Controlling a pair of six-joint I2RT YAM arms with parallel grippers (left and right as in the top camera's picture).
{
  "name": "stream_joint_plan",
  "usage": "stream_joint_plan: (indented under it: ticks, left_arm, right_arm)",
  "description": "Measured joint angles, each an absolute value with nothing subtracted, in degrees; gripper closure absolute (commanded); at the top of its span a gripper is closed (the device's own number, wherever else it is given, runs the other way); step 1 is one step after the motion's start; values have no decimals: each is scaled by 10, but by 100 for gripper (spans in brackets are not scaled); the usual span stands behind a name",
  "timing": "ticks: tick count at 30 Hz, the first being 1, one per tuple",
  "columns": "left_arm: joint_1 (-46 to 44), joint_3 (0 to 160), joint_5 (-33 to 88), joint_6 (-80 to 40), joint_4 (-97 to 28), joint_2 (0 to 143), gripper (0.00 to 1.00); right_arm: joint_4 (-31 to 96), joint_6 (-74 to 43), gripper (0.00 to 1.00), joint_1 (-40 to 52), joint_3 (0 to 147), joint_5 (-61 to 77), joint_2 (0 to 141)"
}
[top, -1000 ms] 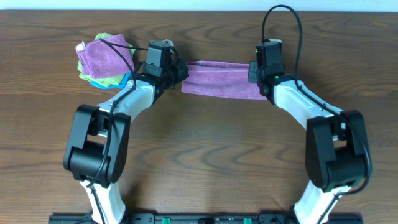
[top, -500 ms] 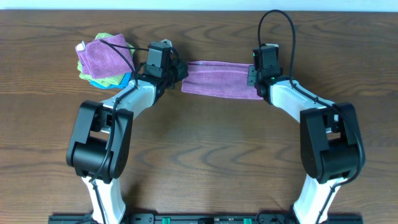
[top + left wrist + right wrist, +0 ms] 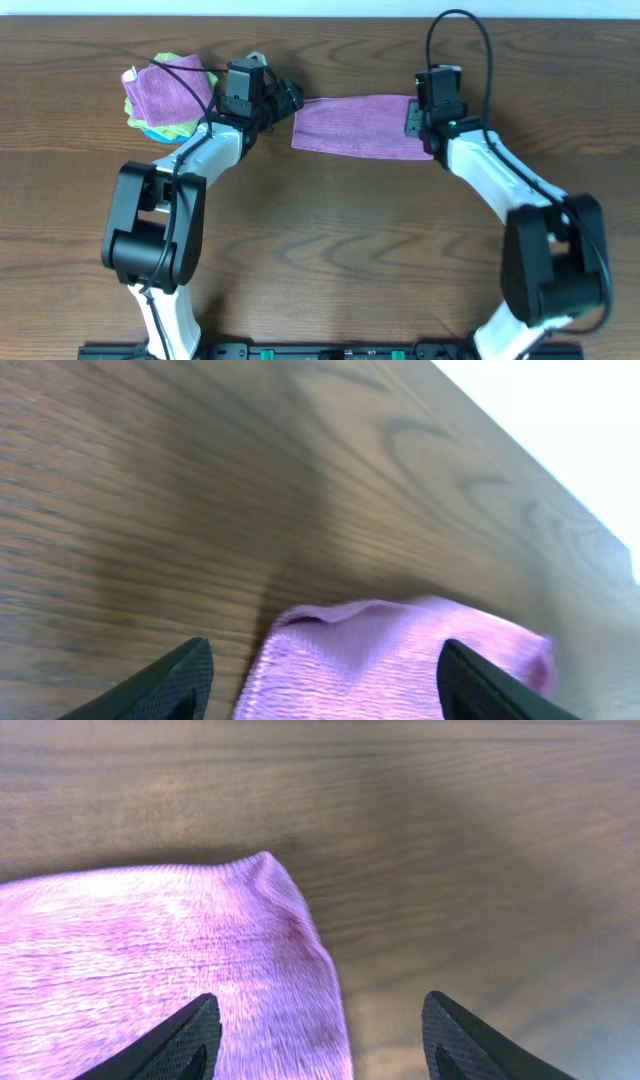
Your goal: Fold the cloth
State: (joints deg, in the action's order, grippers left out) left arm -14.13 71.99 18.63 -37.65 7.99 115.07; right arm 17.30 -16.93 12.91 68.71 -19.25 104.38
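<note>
The purple cloth (image 3: 355, 125) lies flat at the far middle of the table (image 3: 320, 240), a long strip running left to right. The left gripper (image 3: 325, 660) is at its left end with jaws spread wide and the rumpled corner between the tips, nothing pinched. The right gripper (image 3: 320, 1012) is at the right end, also spread, straddling that corner.

Here's the danger as I read it. The strip looks layered, so a shallow close could catch only the top layer and peel it open on the lift. If the two ends are not picked up together, the strip will skew and the edges won't meet. The left corner is bunched, so the tips may slip off it.

Looking wider, a pile of cloths (image 3: 160, 90) in purple, green and blue sits at the far left, just beside the left arm. A black cable (image 3: 185, 70) drapes across it, so a swing that way could drag the pile. The wood between the arms is bare, and nothing blocks the fold.
</note>
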Motion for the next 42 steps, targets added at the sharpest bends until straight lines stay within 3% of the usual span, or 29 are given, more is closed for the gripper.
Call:
stream_joint_plan:
  ticks: [2,6,22,24,29,42]
  left_arm:
    - [-142,722,204,-375,80,1142,55]
    - [-149,726,222,-377,80,1132,67]
    - [-220,728,170,-376,64,1171,94]
    - [-219,728,164,-376,64,1188,94]
    - [-219,728,159,-376,63,1225,94]
    - [-219,739,159,-377,41,1230,94]
  right_arm:
    - [204,-194,30,129,687,-190,1016]
    - [232,-239,29,129,687,-163,989]
    - [260,-384,22,58,687,-53,1039]
    - [260,-392,15,44,687,-40,1050]
    - [256,-397,13,20,687,-8,1057]
    - [201,-397,18,8,687,74,1119]
